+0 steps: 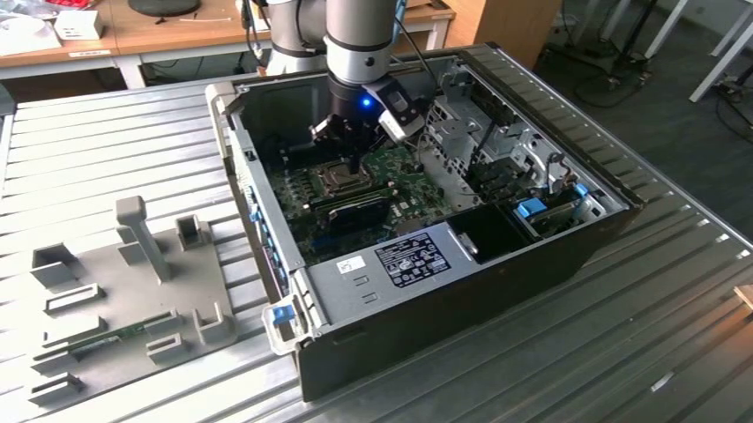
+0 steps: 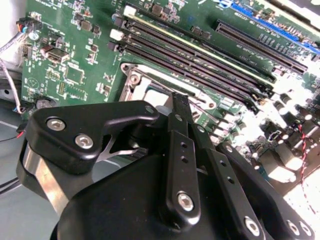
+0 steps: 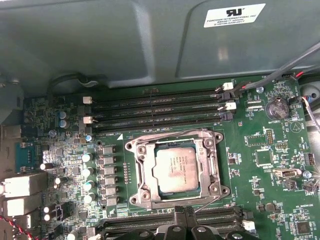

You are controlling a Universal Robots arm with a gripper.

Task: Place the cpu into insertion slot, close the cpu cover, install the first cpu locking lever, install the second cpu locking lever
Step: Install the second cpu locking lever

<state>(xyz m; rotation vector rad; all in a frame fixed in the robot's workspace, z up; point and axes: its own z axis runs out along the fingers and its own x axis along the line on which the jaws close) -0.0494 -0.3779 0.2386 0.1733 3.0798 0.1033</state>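
Note:
In the first wrist view the cpu (image 3: 175, 170) lies flat in the insertion slot (image 3: 221, 190) on the green board. The silvery cpu cover (image 3: 145, 175) lies down around it, with the chip showing through its window. A thin wire lever (image 3: 165, 136) runs along one edge of the socket, and another lever end (image 3: 202, 206) sits by my fingertips. My gripper (image 3: 185, 216) hovers at the socket's edge with its black fingers (image 2: 176, 125) pressed together and nothing visible between them. In the exterior view the gripper (image 1: 351, 164) hangs inside the open case just above the socket (image 1: 344, 181).
Long black memory slots (image 3: 160, 107) flank the socket on two sides. The case walls (image 1: 242, 132) and a metal drive cage (image 1: 471, 132) hem in the arm. A grey fixture plate (image 1: 130, 291) lies on the ribbed table at the exterior view's left.

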